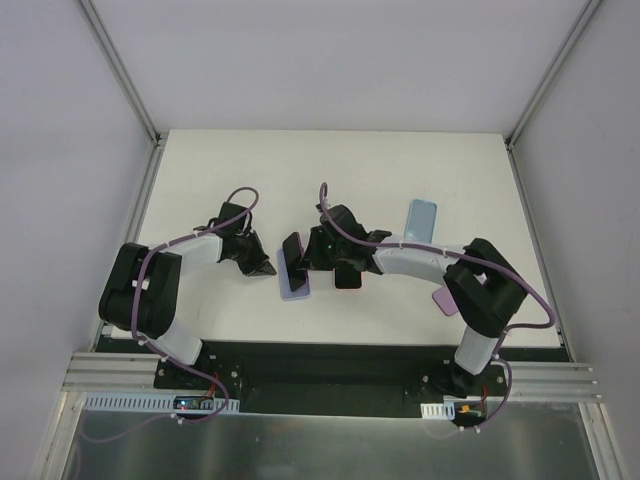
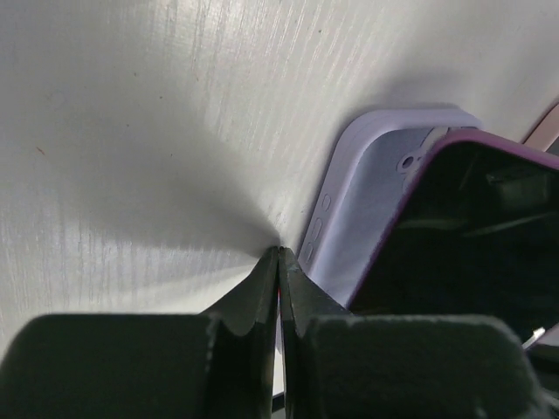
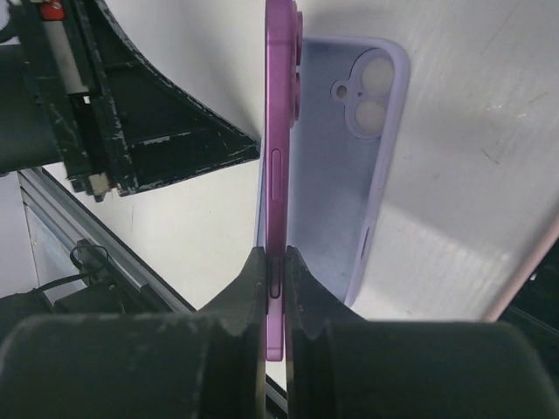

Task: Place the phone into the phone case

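A lavender phone case lies open side up on the white table. It also shows in the left wrist view and the right wrist view. My right gripper is shut on a purple phone, which it holds on edge, tilted over the case's right side. In the top view the right gripper and the phone sit over the case. In the left wrist view the phone shows its dark screen. My left gripper is shut and empty, its tips on the table beside the case's left edge.
A light blue phone case lies at the back right. A pink case lies partly under the right arm's elbow. A black flat object lies right of the lavender case.
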`<act>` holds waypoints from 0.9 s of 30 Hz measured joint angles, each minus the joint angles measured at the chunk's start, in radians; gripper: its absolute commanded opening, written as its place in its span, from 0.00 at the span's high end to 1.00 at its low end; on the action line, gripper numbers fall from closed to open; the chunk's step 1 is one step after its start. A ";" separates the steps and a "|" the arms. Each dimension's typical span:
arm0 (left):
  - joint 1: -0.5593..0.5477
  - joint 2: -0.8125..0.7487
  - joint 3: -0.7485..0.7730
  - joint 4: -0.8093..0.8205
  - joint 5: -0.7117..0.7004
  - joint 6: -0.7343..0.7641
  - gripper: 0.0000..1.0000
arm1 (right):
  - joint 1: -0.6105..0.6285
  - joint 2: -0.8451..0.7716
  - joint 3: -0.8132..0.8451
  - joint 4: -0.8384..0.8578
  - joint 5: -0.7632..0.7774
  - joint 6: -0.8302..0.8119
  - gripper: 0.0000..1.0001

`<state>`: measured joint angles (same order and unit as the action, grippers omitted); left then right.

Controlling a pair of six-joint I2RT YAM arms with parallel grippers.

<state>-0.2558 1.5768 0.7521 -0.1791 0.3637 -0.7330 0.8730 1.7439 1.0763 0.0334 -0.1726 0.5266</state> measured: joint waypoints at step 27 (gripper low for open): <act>0.002 0.018 -0.020 0.069 0.050 -0.016 1.00 | -0.021 0.089 -0.093 0.223 -0.122 0.088 0.99</act>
<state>-0.2543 1.5951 0.7322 -0.1097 0.4141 -0.7490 0.8524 1.8324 0.9833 0.2562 -0.2951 0.6144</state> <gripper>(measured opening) 0.001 0.063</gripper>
